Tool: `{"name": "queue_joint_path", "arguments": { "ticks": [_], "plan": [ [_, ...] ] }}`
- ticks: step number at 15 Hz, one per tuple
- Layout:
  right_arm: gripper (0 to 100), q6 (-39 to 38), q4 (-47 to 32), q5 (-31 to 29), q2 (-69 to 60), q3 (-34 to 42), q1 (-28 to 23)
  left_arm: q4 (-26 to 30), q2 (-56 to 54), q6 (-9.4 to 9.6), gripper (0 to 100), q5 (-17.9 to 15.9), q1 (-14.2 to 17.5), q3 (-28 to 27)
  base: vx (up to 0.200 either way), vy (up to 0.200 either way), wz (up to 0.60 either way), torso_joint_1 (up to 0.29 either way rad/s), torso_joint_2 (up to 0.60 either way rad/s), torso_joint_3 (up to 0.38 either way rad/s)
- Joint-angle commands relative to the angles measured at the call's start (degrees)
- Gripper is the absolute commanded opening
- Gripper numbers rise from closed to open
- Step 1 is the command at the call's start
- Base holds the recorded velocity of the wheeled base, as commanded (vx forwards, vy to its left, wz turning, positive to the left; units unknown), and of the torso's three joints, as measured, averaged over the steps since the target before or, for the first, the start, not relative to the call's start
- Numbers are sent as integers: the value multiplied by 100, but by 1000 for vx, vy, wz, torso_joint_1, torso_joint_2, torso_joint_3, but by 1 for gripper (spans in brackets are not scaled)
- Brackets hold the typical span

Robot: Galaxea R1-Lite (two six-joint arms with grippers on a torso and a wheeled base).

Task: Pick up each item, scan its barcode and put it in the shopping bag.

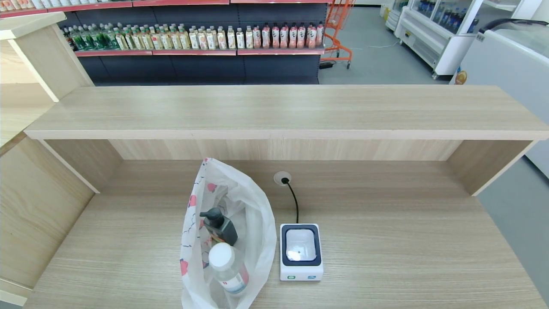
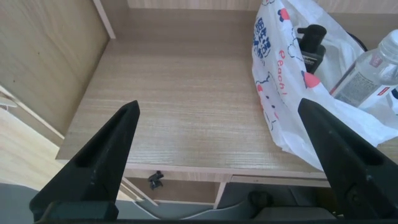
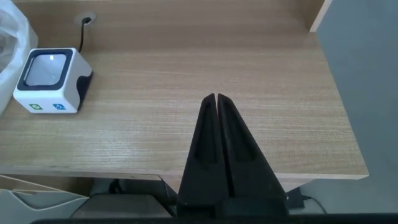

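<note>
A white shopping bag (image 1: 240,240) with red and blue print stands open on the wooden counter (image 1: 386,240). Inside it stand a dark pump bottle (image 1: 219,225) and a clear bottle with a white cap (image 1: 227,268). Just to the bag's right sits the white barcode scanner (image 1: 300,251) with its dark-framed window facing up. My left gripper (image 2: 217,112) hovers open over the counter's front edge, left of the bag (image 2: 292,81); the pump bottle (image 2: 311,46) and clear bottle (image 2: 373,71) show there too. My right gripper (image 3: 216,98) is shut on nothing, over bare counter to the right of the scanner (image 3: 50,78).
The scanner's black cable (image 1: 294,199) runs back to a grommet (image 1: 282,177). A raised wooden ledge (image 1: 283,111) spans the back of the counter, with side panels at left and right. Shelves of drinks (image 1: 193,38) and freezers stand beyond.
</note>
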State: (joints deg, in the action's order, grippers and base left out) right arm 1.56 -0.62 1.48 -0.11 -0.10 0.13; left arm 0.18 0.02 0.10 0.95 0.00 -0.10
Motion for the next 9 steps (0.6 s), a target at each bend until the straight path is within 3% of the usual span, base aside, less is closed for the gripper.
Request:
{"name": "queue_joint_path", "arguments": {
  "ticks": [1, 9],
  "plan": [
    [0, 2, 1, 2, 11, 1, 4, -1, -2, -1, 100, 2, 0, 1, 0, 0, 0, 0, 0, 0],
    [0, 29, 1, 2, 11, 1, 4, -1, -2, -1, 100, 2, 0, 1, 0, 0, 0, 0, 0, 0]
  ]
}}
